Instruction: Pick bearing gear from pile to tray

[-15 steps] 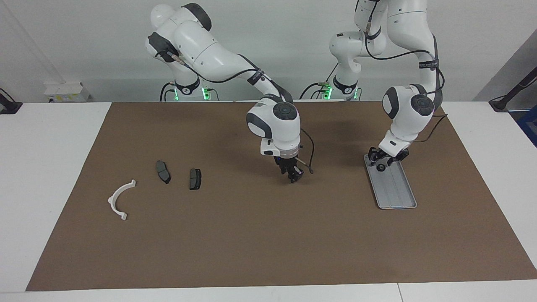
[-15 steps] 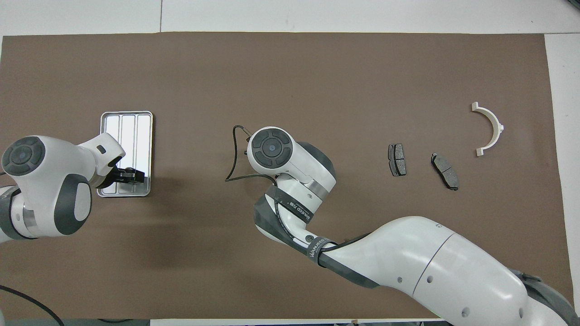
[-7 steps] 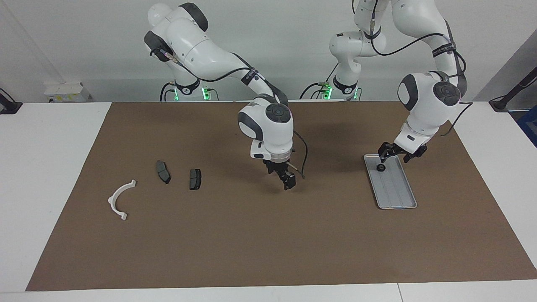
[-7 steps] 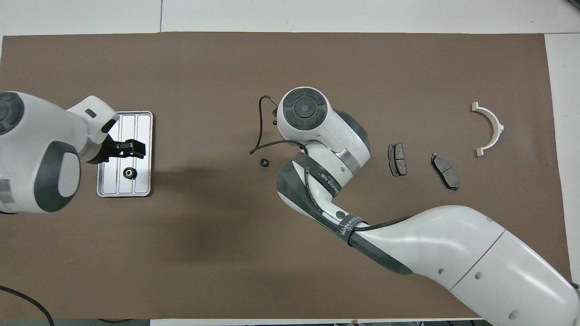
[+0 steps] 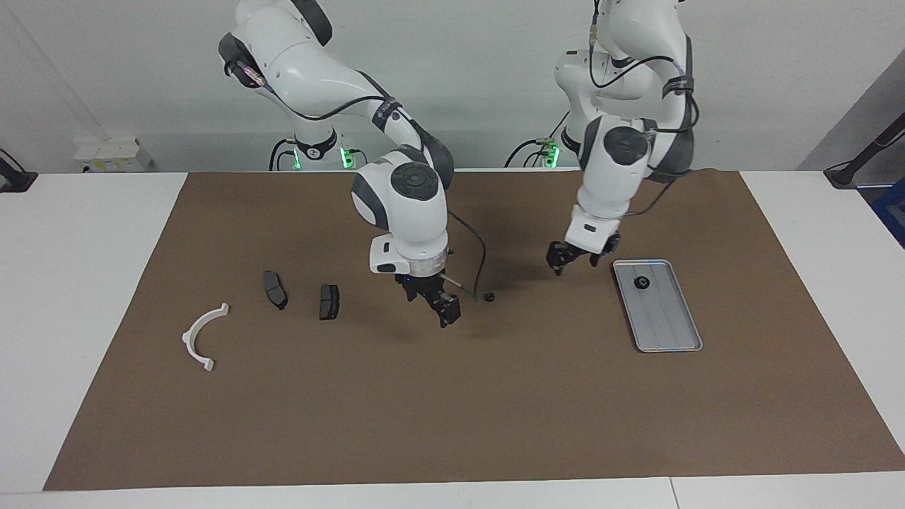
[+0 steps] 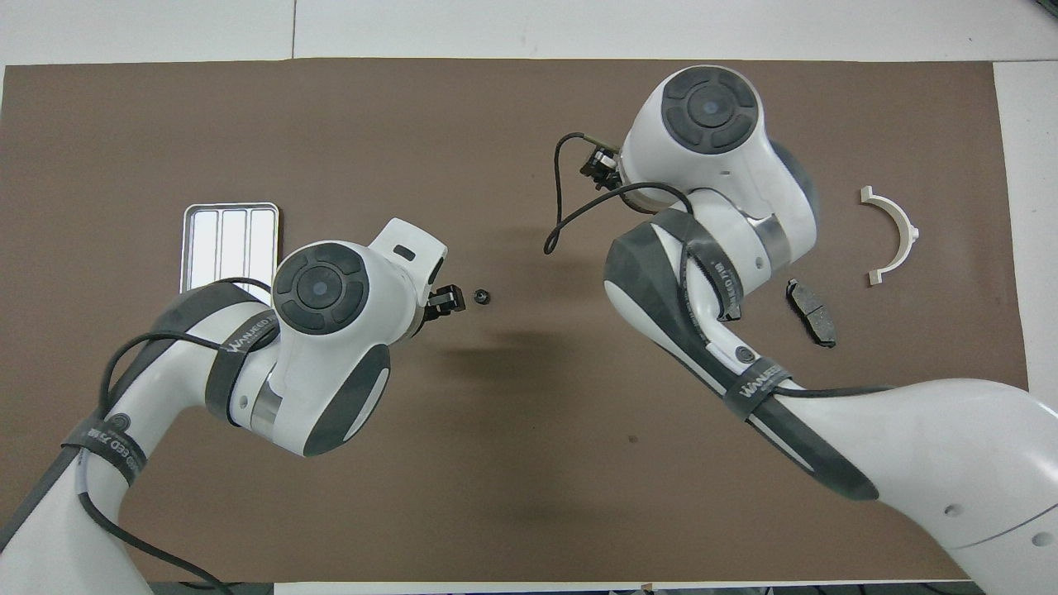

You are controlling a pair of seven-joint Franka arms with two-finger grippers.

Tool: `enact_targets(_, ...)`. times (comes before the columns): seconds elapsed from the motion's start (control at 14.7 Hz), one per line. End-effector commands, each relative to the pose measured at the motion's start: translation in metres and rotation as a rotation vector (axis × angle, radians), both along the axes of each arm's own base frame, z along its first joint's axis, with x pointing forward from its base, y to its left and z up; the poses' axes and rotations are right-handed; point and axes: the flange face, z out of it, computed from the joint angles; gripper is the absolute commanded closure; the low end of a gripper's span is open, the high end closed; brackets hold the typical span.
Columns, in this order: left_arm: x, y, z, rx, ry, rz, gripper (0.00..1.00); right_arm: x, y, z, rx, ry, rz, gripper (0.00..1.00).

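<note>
With one bearing gear (image 5: pixel 642 283) released on the tray (image 5: pixel 675 338), my spread left gripper (image 5: pixel 574 262) has swung toward the next gear (image 5: pixel 488 297); the right gripper (image 5: pixel 433 302), also spread, has withdrawn.

White table (image 5: pixel 85 283), brown mat (image 5: pixel 452 424), pale grey wall (image 5: pixel 127 63), even light

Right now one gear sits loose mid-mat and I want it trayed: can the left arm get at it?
Probably yes: the left gripper hangs empty beside the gear, bare mat between.

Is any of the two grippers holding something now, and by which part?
Nothing is held. The left gripper and the right gripper hang empty above the mat.
</note>
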Motion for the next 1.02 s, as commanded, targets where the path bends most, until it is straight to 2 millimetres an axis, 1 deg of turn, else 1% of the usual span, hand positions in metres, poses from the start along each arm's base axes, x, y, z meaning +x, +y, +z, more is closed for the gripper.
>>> enact_targets(0.0, 0.000, -0.017, -0.036, -0.002, -0.005, 0.023, 0.10, 0.008, -0.056, 0.010, -0.014, 0.034, 0.192, 0.00)
enact_targets(0.07, -0.001, -0.021, -0.042, -0.002, -0.005, 0.017, 0.10, 0.011, -0.071, 0.014, -0.024, 0.034, 0.239, 0.00)
enact_targets(0.14, -0.003, -0.028, -0.049, -0.002, -0.004, 0.012, 0.10, 0.013, -0.083, 0.015, -0.029, 0.037, 0.285, 0.00)
enact_targets(0.2, 0.000, -0.031, -0.053, -0.012, -0.017, 0.019, 0.10, 0.015, -0.094, 0.016, -0.032, 0.040, 0.312, 0.00)
enact_targets(0.34, 0.005, -0.043, -0.065, -0.025, -0.036, 0.010, 0.10, 0.016, -0.107, 0.016, -0.040, 0.055, 0.350, 0.00)
enact_targets(0.41, 0.009, -0.048, -0.067, -0.029, -0.039, 0.008, 0.10, 0.016, -0.111, 0.021, -0.045, 0.050, 0.360, 0.00)
enact_targets(0.48, 0.009, -0.054, -0.072, -0.026, -0.036, 0.002, 0.10, 0.015, -0.112, 0.022, -0.046, 0.052, 0.361, 0.00)
enact_targets(0.61, 0.009, -0.058, -0.074, -0.025, -0.038, -0.005, 0.10, 0.016, -0.119, 0.021, -0.048, 0.056, 0.351, 0.00)
enact_targets(0.68, 0.011, -0.058, -0.084, -0.018, -0.032, -0.006, 0.10, 0.016, -0.121, 0.020, -0.048, 0.057, 0.348, 0.00)
enact_targets(0.75, 0.014, -0.064, -0.085, -0.024, -0.041, -0.009, 0.11, 0.016, -0.121, 0.019, -0.049, 0.057, 0.349, 0.00)
enact_targets(0.81, 0.014, -0.069, -0.091, -0.021, -0.037, -0.011, 0.11, 0.015, -0.120, 0.020, -0.050, 0.059, 0.351, 0.00)
enact_targets(0.95, 0.015, -0.070, -0.090, -0.024, -0.039, -0.007, 0.11, 0.012, -0.116, 0.024, -0.057, 0.051, 0.363, 0.00)
